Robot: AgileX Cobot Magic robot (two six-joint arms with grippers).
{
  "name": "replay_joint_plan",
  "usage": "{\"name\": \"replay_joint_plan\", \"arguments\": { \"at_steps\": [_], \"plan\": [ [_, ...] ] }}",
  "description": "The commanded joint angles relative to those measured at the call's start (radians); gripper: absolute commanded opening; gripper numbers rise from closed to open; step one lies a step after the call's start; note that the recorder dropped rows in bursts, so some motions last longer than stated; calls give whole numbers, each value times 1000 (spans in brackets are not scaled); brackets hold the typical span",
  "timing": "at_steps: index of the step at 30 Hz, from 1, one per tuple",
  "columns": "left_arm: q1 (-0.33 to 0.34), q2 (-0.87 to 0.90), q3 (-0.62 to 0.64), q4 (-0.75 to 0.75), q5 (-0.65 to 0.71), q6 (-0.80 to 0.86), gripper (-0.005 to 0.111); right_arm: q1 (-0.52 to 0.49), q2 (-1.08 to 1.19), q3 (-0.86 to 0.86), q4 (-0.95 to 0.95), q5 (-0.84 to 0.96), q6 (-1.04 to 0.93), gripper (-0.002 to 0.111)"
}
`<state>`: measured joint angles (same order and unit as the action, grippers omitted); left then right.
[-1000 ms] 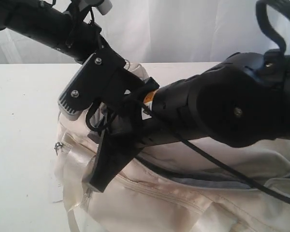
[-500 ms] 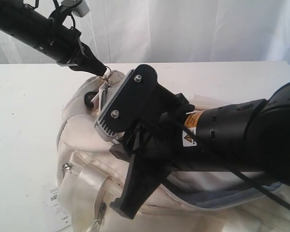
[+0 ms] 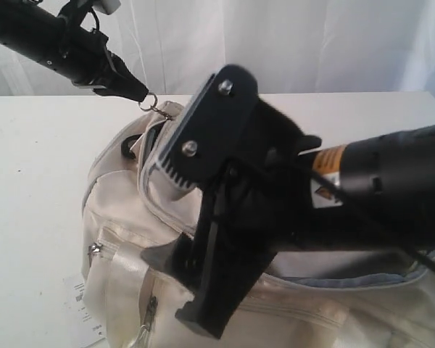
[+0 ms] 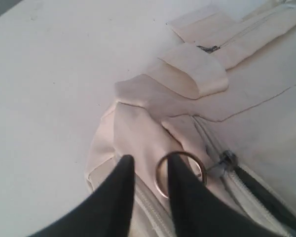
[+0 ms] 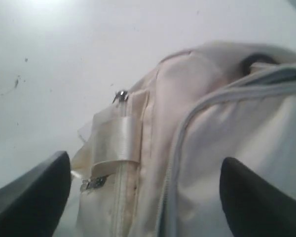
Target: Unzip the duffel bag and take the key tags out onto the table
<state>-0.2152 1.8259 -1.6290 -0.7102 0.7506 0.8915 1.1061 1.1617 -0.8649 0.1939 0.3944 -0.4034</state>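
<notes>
The cream duffel bag [image 3: 123, 210] lies on the white table [image 3: 29, 181], its main zipper partly undone and grey lining [image 3: 348, 279] showing. My left gripper [image 3: 139, 93] hovers over the bag's far end, slightly open. One finger [image 4: 187, 197] is threaded through the metal ring [image 4: 160, 180] of the zipper pull [image 4: 228, 160], and nothing is pinched. My right gripper [image 5: 148, 197] hangs wide open and empty above the bag's side by the front pocket zipper [image 5: 91, 183]. In the exterior view the right gripper [image 3: 199, 297] points down and left over the bag. The key tags are hidden.
A white barcode label [image 3: 80, 297] lies on the table beside the bag's near left corner. White curtains hang behind the table. The right arm [image 3: 377, 188] blocks much of the bag in the exterior view.
The left gripper has drawn back to the left with the ring. The right arm has swung rightward and its gripper now hangs over the bag's middle.
</notes>
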Motion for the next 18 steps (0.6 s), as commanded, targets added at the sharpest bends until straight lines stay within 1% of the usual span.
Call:
{"name": "replay_joint_plan", "arguments": {
  "at_steps": [1,2,4,6,8,11,16,18],
  "plan": [
    [5,-54,-7,-14,25,-4,64,-1,-65,-19,-212,36,86,69],
    [5,-65,-7,-14,36,-4,71,-1,-65,-19,-299,59,154,68],
    [5,-88,-7,-14,72,-6,75,-1,-62,-19,-465,122,284,68],
    [5,-116,-7,-11,121,-38,74,-1,-43,-19,-624,205,403,68],
    [5,-148,-7,-4,196,-72,71,-1,-12,-19,-709,257,497,68],
    [5,-191,-7,-2,309,-79,60,-1,45,-19,-675,245,508,69],
    [5,-246,-7,-6,427,-87,36,1,152,-19,-650,239,480,80],
    [5,-264,-7,-14,470,-87,28,1,191,-19,-622,241,480,82]
  ]
}}
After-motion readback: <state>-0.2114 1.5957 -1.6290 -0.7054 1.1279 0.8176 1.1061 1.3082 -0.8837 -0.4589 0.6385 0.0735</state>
